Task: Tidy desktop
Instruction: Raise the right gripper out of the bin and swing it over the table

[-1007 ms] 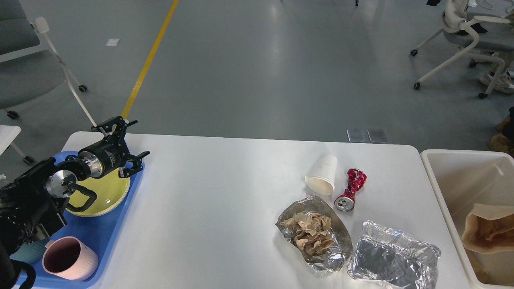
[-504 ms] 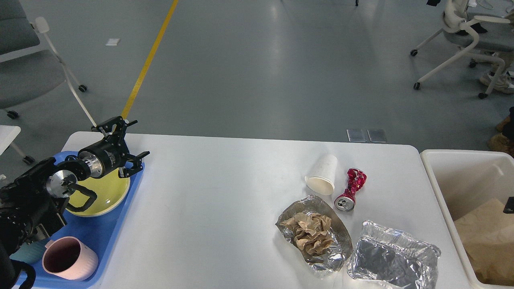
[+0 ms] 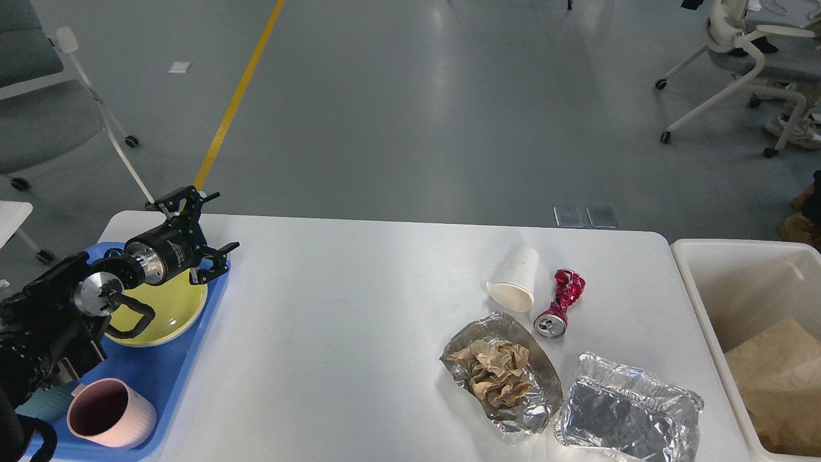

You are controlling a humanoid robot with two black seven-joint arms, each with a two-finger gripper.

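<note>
The white desktop (image 3: 359, 321) fills the lower view. On its right side lie a tipped white paper cup (image 3: 515, 280), a crushed red can (image 3: 560, 303), a foil sheet holding crumpled brown paper (image 3: 498, 373) and an empty foil tray (image 3: 628, 412). My left gripper (image 3: 205, 224) is open and empty, hovering over the far edge of the blue tray (image 3: 160, 378), above the yellow plate (image 3: 168, 309). My right gripper is out of view.
A pink mug (image 3: 110, 414) stands on the blue tray at the near left. A cream bin (image 3: 699, 301) at the right edge holds a brown paper bag (image 3: 776, 378). Office chairs stand on the grey floor beyond the table.
The brown paper bag has dropped lower and flatter into the bin. A dark part seen at the right edge half a second ago has left the view. The left arm has not moved.
</note>
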